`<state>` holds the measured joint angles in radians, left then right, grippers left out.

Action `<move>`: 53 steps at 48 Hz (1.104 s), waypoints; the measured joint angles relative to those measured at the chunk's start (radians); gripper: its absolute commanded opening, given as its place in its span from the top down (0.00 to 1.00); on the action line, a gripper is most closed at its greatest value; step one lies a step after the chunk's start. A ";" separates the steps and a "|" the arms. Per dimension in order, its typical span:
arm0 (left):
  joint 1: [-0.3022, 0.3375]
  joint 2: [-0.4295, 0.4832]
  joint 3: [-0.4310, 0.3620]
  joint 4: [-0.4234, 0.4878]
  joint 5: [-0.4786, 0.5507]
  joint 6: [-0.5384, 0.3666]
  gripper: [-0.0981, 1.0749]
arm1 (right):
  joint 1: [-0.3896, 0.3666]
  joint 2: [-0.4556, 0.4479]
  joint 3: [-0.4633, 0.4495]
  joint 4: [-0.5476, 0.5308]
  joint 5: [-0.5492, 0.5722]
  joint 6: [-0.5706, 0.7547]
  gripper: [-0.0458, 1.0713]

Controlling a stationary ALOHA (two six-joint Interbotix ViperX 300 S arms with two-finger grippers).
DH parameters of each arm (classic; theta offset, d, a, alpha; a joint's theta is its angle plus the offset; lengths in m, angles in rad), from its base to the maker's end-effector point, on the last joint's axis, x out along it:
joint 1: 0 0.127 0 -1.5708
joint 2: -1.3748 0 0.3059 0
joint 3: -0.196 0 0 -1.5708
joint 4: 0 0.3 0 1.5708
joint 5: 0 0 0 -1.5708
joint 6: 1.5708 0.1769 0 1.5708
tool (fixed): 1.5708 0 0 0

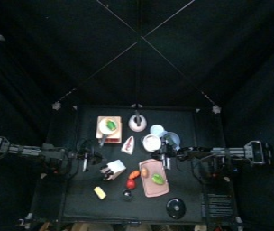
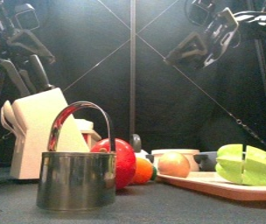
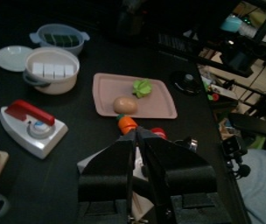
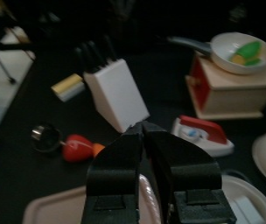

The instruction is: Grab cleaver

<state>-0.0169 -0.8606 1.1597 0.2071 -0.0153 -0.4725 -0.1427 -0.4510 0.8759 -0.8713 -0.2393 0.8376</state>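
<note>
Hovering | left gripper [image 3: 138, 140] parted, empty | cleaver [image 1: 113, 168] just beyond fingertips | right gripper [image 4: 143, 129] parted

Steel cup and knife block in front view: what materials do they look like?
Cup: looks like polished metal, shiny grey wall with reflections and a thin arched handle. Knife block: matte white wedge with dark handles sticking out of the top; probably painted wood or plastic, can't tell which.

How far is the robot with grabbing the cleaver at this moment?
Done: nothing yet. The left gripper and right gripper hang above the table, both empty. In hand: only the approach; the right wrist view faces the white knife block with dark handles. I cannot tell which one is the cleaver. Left: reaching it, closing on it, lifting it.
</note>
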 measured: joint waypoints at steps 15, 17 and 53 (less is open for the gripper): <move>-0.023 0.000 -0.003 -0.014 -0.225 0.000 0.45 | -0.081 0.138 -0.021 0.074 -0.272 -0.011 0.52; -0.025 0.000 -0.011 -0.026 -0.224 -0.003 0.45 | -0.080 0.158 -0.034 0.072 -0.284 -0.011 0.52; -0.040 0.014 -0.468 0.032 0.606 0.011 0.37 | -0.067 0.288 -0.127 -0.034 -0.293 -0.005 0.51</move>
<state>-0.0568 -0.8468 0.6918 0.2393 0.5906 -0.4617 -0.2102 -0.1626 0.7486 -0.9050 -0.5323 0.8330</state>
